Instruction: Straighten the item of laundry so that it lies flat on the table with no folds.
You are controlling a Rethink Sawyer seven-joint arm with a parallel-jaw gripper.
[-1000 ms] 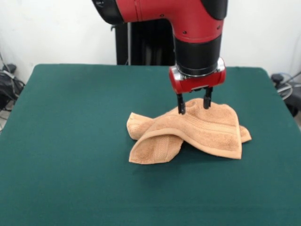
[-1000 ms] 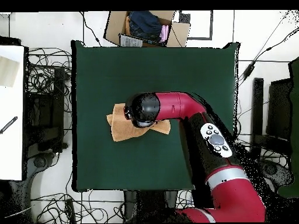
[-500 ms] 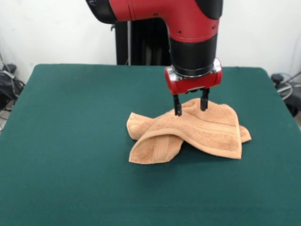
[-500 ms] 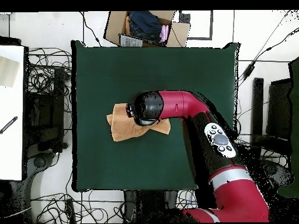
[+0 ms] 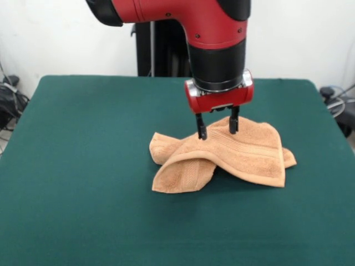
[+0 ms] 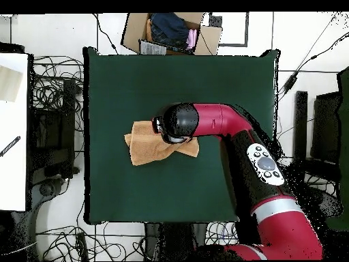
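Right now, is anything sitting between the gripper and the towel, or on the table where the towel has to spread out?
Nothing visible. The gripper hangs open directly over the crumpled towel, with no other object between them, and only the towel lies on the green table.

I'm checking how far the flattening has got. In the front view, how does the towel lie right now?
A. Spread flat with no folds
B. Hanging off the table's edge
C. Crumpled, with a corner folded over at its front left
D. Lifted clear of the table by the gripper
C: the towel is humped on the table, its front-left corner doubled over, beneath the open gripper.
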